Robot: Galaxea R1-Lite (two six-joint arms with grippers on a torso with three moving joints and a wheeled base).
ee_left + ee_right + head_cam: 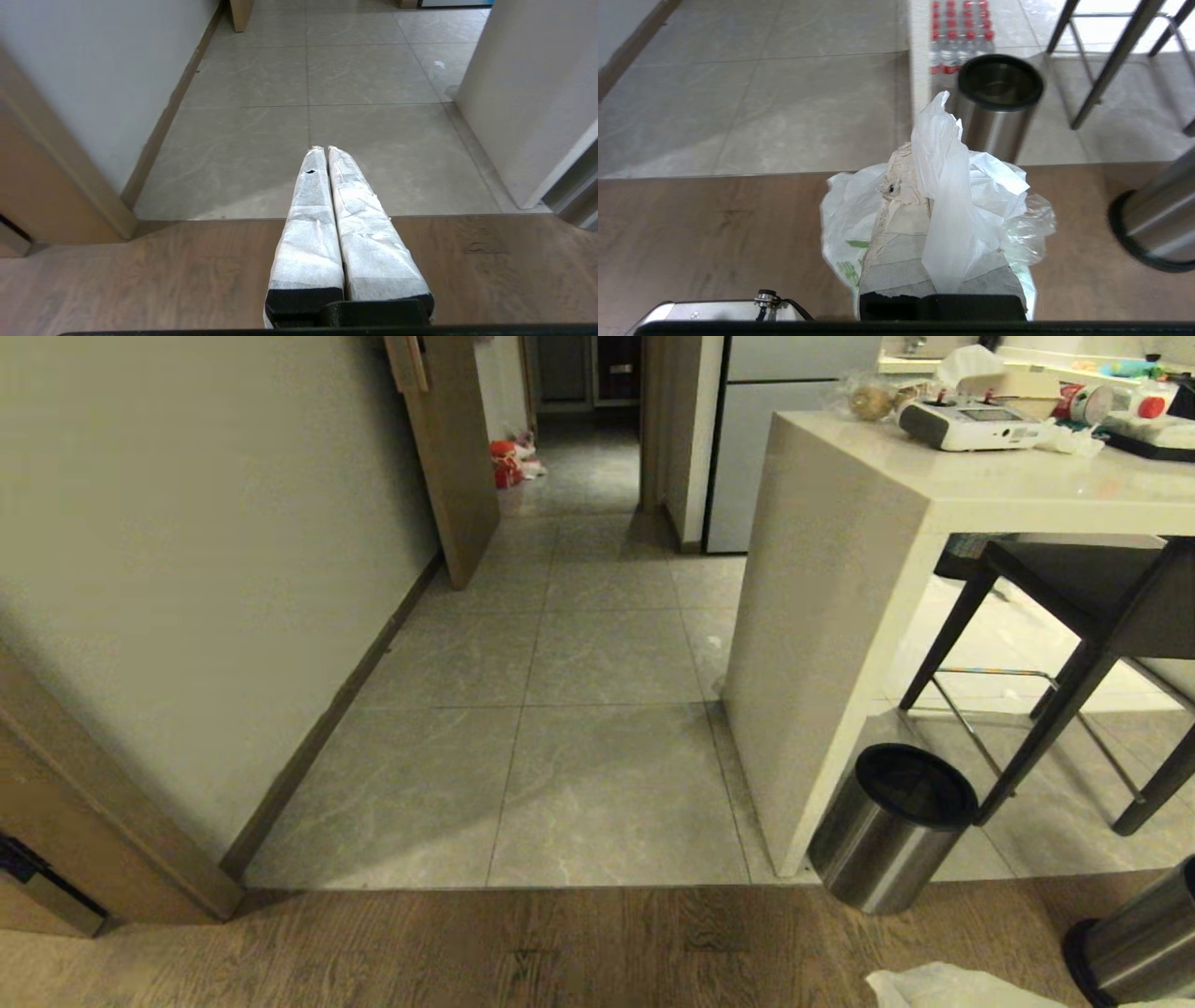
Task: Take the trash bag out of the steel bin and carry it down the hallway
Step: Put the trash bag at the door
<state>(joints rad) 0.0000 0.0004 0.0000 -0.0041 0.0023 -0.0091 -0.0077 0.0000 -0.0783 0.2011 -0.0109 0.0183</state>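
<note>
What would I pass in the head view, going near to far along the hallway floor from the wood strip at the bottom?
Wood floor → upright steel bin beside the counter's end panel → grey tiles of the hallway → open wooden door on the left → red bag on the floor by the far doorway.

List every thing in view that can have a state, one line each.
trash bag: out of the bin, crumpled, pinched in the right end effector.
left end effector: shut, empty.
steel bin: upright, open-topped, no liner showing.
second steel bin: at the view's edge, its inside unseen.
door: standing open at the hallway.
stool: upright at the counter.
</note>
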